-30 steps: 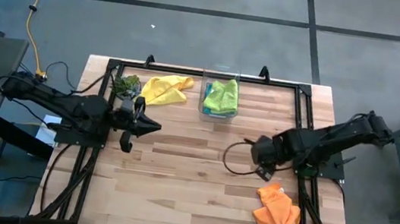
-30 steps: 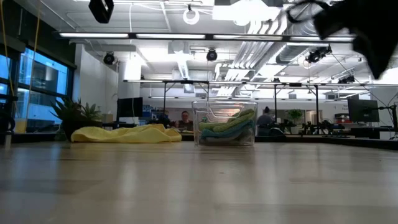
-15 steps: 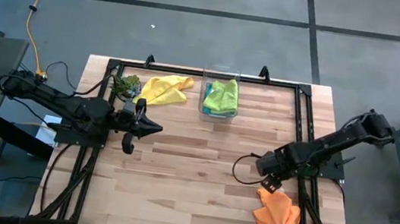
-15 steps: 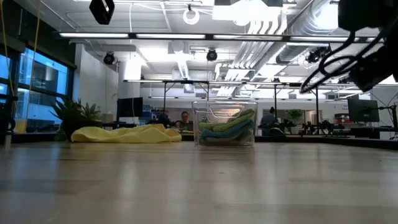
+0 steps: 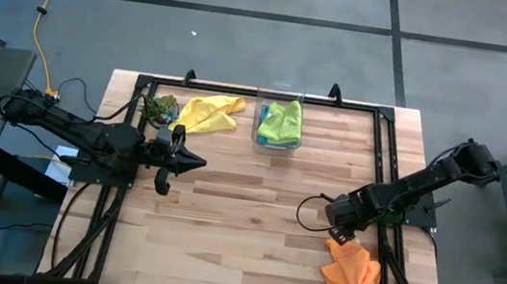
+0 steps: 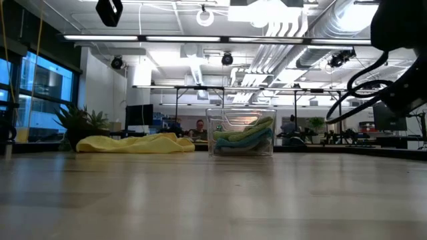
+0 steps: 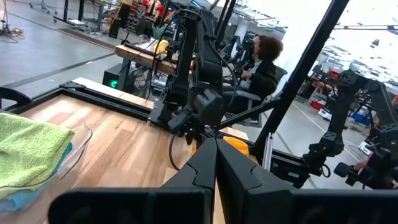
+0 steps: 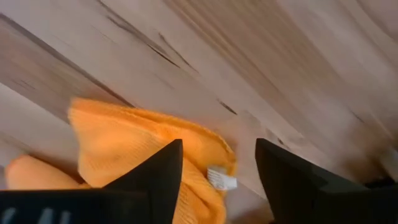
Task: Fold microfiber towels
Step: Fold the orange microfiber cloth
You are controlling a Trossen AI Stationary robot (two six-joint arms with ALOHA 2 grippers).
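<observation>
The orange towel [image 5: 351, 270] lies crumpled on the table near the right front corner. My right gripper [image 5: 344, 236] is open and points down over the towel's far corner [image 8: 211, 155], where a small white tag [image 8: 221, 179] shows between the fingers. My left gripper [image 5: 195, 162] is shut and empty at the table's left, pointing right. The yellow towel [image 5: 211, 113] lies crumpled at the far left. The lime green towel [image 5: 281, 121] lies on a teal one [image 6: 230, 141] inside the clear box [image 6: 240, 133]. The grey towel is under the teal one. My right gripper comes from above with its open fingers [image 8: 155, 180] standing on either side of the orange towel's far corner [image 8: 211, 155]. I cannot tell whether they touch the cloth. The towel lies slack on the table.
A small green leafy clump [image 5: 159, 107] sits by the yellow towel at the far left. The black frame rails [image 5: 240, 90] run around the table's edges. Bare wood [image 5: 244, 218] lies between the arms. People sit at desks in the room beyond [image 7: 264, 59].
My right gripper has moved toward the table's near edge and a little right, and has come down over the orange towel's far corner. The towels have stayed where they were.
</observation>
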